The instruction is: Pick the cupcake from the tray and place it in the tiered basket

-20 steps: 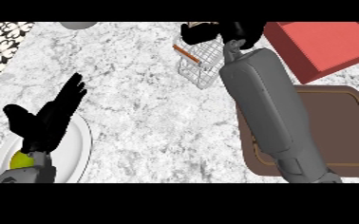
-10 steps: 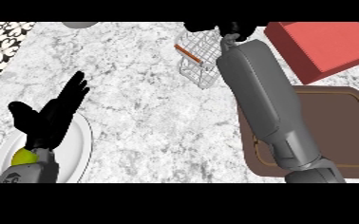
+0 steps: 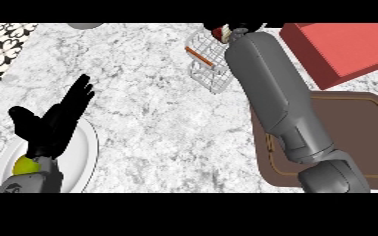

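The cupcake [image 3: 220, 32] shows as a small red and white shape at the top edge of the counter, just above the wire tiered basket [image 3: 207, 70]. My right hand [image 3: 247, 27] is curled round it, and only dark bits of the hand show beside it. The right forearm stretches from the lower right over the brown tray [image 3: 289, 174] up to the basket's far side. An orange stick [image 3: 198, 56] lies across the basket's top. My left hand [image 3: 53, 123] rests open at the lower left, fingers up, over a white plate [image 3: 83, 156].
A red box [image 3: 336, 50] stands at the upper right, close beside my right forearm. A yellow-green fruit [image 3: 26, 166] lies on the white plate under my left wrist. A patterned surface [image 3: 13, 35] fills the upper left corner, and a grey round object [image 3: 87, 25] shows at the top edge.
My right hand has moved farther away over the basket with the cupcake, now mostly at the top edge of the view. The left hand has barely moved.
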### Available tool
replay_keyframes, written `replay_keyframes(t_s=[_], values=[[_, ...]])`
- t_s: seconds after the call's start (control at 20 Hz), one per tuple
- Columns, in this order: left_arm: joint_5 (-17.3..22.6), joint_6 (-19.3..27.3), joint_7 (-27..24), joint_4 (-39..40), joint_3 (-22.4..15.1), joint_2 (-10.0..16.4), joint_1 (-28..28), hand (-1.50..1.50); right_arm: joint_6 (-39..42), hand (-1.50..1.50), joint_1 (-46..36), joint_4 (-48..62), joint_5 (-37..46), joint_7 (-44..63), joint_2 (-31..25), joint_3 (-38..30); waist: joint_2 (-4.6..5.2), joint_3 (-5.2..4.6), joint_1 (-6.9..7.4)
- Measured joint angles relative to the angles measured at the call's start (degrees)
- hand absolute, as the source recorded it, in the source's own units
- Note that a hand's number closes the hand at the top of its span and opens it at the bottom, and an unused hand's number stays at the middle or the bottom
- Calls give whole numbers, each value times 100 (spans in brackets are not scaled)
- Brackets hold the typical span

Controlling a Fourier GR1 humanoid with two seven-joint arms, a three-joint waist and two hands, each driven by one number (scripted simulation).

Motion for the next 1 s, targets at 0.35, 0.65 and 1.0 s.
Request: replay_keyframes(t_s=[0.35, 0.65, 1.0], values=[[-11, 23, 87, -113, -28, -46, 11, 0, -699, -150, -232, 0, -741, -294, 62, -550, -3, 2, 6], [-22, 7, 2, -138, 19, -36, 164, 0, -1028, -150, -56, -738, -1633, -736, 50, -1024, -30, 4, -74], [-18, -29, -92, -48, 110, -2, 251, 0, -1182, -150, 592, -1972, -2155, -804, -257, -1313, -63, 2, -182]])
